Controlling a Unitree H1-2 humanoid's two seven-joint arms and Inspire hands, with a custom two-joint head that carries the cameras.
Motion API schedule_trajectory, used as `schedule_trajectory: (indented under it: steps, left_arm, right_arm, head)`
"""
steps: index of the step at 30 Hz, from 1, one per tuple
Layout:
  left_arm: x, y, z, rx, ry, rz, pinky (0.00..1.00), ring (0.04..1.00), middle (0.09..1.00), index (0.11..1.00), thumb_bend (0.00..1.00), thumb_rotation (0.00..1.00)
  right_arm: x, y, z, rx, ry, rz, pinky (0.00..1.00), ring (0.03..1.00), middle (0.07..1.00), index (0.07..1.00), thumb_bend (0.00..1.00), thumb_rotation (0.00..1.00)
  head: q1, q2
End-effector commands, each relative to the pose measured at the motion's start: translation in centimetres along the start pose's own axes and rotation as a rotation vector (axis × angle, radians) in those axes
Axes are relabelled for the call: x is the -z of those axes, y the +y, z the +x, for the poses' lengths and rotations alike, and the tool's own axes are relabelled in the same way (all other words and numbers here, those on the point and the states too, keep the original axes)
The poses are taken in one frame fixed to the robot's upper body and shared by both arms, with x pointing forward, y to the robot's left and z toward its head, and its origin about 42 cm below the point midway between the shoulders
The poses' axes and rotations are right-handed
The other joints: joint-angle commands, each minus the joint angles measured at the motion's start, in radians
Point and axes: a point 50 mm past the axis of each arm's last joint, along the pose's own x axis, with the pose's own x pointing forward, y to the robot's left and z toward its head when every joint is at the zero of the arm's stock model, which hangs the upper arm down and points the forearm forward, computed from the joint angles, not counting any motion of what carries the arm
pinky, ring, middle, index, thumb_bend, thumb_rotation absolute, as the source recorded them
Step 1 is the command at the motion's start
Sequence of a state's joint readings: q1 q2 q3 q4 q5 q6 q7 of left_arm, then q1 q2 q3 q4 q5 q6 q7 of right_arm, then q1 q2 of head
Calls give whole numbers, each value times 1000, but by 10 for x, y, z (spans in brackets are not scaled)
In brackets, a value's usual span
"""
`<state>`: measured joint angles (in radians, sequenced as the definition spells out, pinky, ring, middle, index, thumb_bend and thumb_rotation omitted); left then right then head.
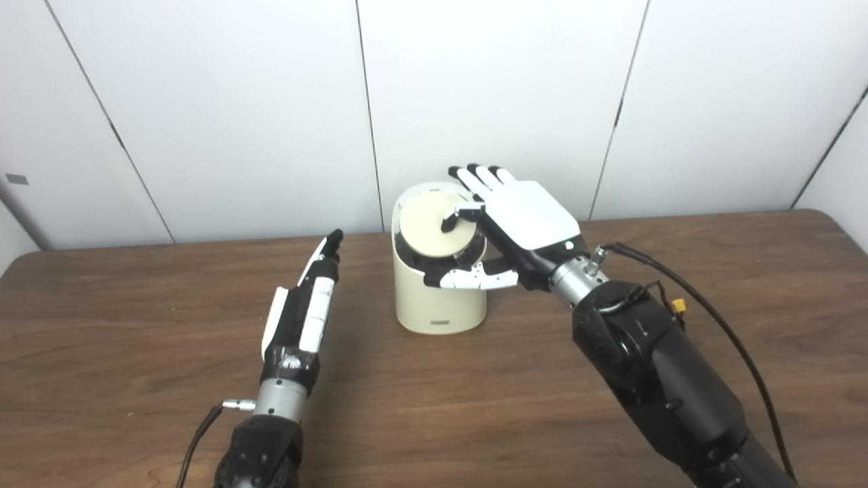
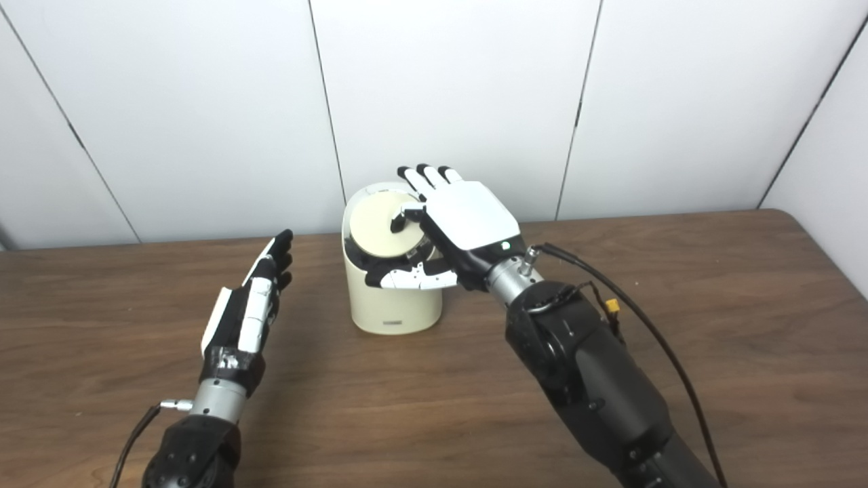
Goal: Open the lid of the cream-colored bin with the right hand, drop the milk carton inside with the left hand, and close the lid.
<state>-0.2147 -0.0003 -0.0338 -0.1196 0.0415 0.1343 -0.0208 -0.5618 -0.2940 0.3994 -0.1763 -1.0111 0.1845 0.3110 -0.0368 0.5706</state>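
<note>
On a wooden table [image 1: 475,407], the right hand [image 1: 522,217] rests spread over the cream-colored bin [image 1: 437,298]
One fingertip touches the round lid [image 1: 427,227], thumb beside the bin's front; the left hand [image 1: 305,305] hangs empty, fingers straight together, left of it

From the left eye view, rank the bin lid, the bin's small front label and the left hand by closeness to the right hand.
1. Bin lid: under the right hand, a finger touching it.
2. Front label: low on the bin, below the hand.
3. Left hand: across the table, left of the bin.
</note>
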Motion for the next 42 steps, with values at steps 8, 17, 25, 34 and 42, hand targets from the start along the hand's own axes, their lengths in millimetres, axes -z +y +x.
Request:
schedule_trajectory:
  steps: [8,17,25,34,42]
  left_arm:
    - [-23,-3,8,-1,-85,5,1000,1000,1000,995,747,1000]
    - [-21,-4,9,-4,-77,-1,1000,1000,1000,1000,749,1000]
    - [-22,-3,9,2,-75,3,1000,1000,1000,1000,762,1000]
    - [-23,-6,10,4,-80,2,1000,1000,1000,1000,760,1000]
    - [-24,-5,11,-1,-82,5,1000,1000,1000,1000,775,1000]
  right_arm:
    - [-8,2,-4,-4,-47,-28,1000,1000,987,655,558,906]
    - [-10,12,-4,-42,-61,-92,1000,1000,982,681,558,914]
    - [-14,19,3,-67,-74,-149,1000,1000,983,674,558,936]
    - [-13,31,15,-176,-75,-254,1000,1000,981,627,572,998]
    - [-11,38,13,-255,-53,-262,1000,1000,960,586,600,1000]
  head:
    - [4,9]
    - [6,19]
    - [7,27]
    - [12,31]
    - [15,28]
